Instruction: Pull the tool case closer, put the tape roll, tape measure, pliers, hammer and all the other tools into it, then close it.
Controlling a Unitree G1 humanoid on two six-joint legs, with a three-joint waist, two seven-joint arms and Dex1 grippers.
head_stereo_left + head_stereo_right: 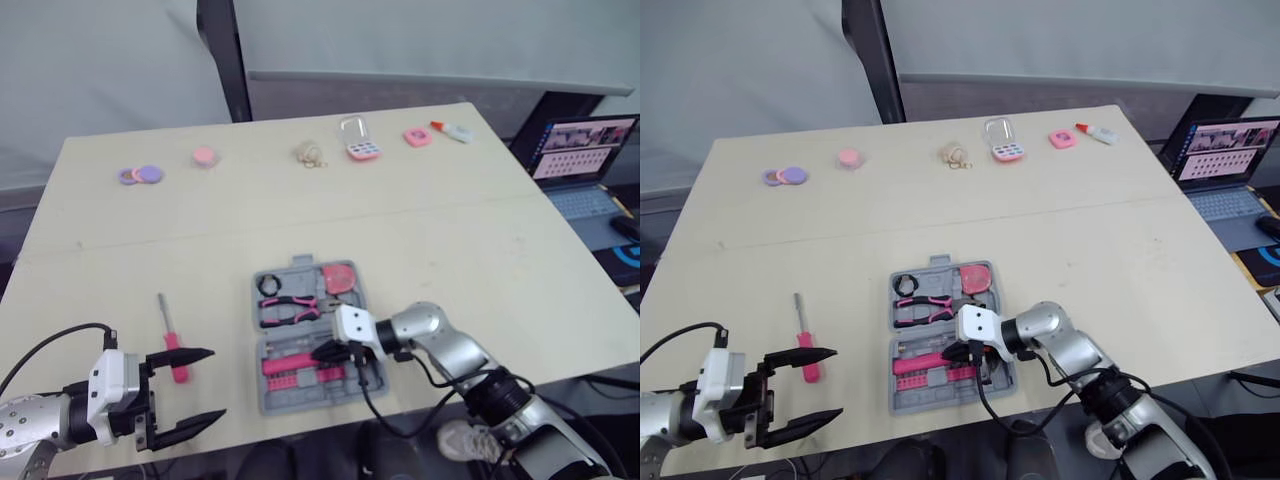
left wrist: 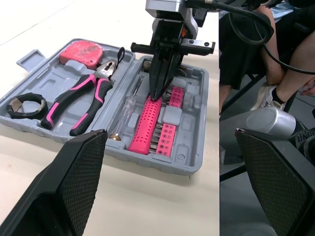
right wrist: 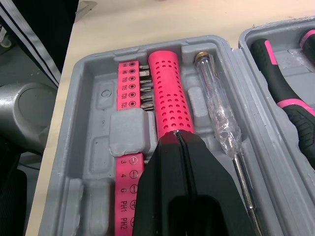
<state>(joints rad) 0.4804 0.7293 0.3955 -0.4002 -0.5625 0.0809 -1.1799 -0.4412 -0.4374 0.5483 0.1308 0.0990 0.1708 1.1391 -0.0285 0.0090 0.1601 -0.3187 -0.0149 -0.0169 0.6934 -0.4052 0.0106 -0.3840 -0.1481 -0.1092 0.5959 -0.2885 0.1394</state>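
The right gripper point(image 1: 320, 352), fingers clenched together, bears its tip on the pink handle point(image 3: 170, 98) in the robot-side half of the open tool case point(image 1: 270, 398); a straight downward push should seat it. Left of the case, the left gripper point(image 1: 218, 383) hangs spread beside the loose screwdriver point(image 1: 170, 338).

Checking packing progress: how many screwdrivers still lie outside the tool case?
1. The pink-handled screwdriver lies on the table, left of the open tool case, just ahead of the left gripper, jaws open. Nothing seems to hide another.
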